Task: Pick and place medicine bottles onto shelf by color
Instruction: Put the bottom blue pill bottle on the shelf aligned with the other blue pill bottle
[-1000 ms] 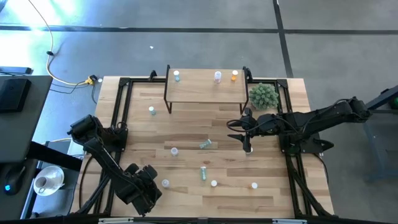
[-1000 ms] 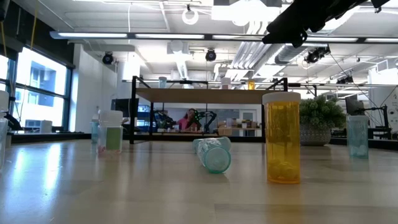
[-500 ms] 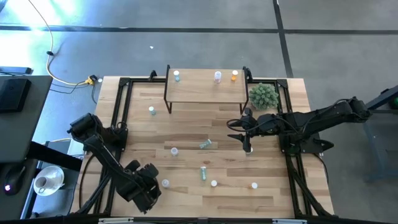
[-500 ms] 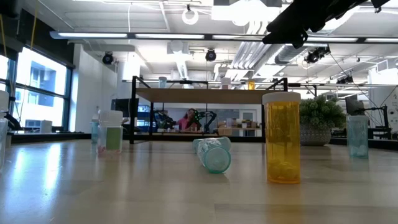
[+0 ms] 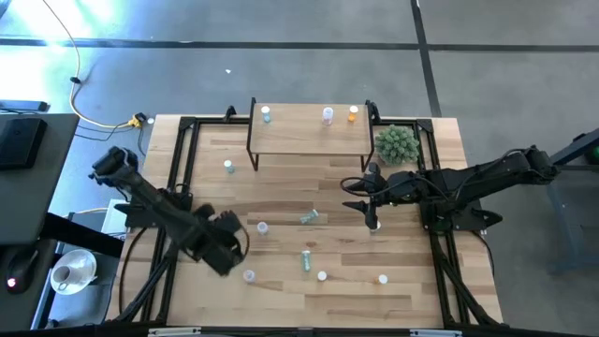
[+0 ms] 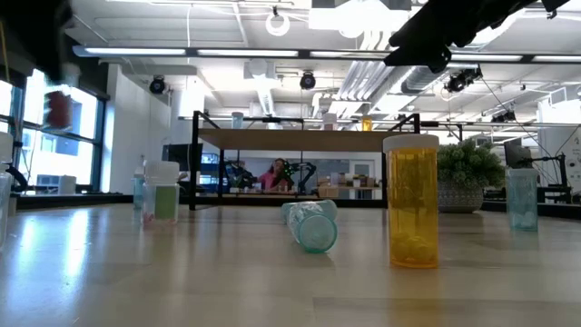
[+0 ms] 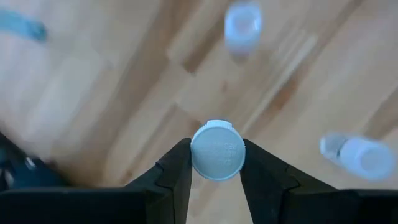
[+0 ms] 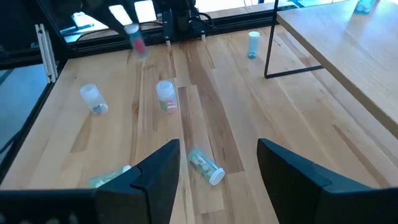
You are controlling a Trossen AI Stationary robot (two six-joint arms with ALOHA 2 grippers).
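Observation:
My left gripper hangs over the table's near left part, shut on a small reddish bottle with a white cap. The same bottle shows in the low view and in the right wrist view. My right gripper waits open above the table's right middle, with nothing between its fingers. The shelf stands at the far edge on thin black legs. It carries a blue bottle, a pale one and an orange one. Several more bottles stand or lie on the tabletop. My left gripper pinches the reddish bottle at its top end, one finger on either side of the white cap. The fingers come from above, pointing steeply down. The bottle hangs roughly upright below them, lifted clear of the table.
A spiky green plant ball sits right of the shelf. Loose bottles: a clear one close to my left gripper, a white one, a green lying one, another green, an orange one. Black frame rails line both table sides.
My left gripper has risen and gone toward the table's far edge, rolling about its own axis. The reddish bottle has come up with it and now hangs clear of the table at the low view's upper left.

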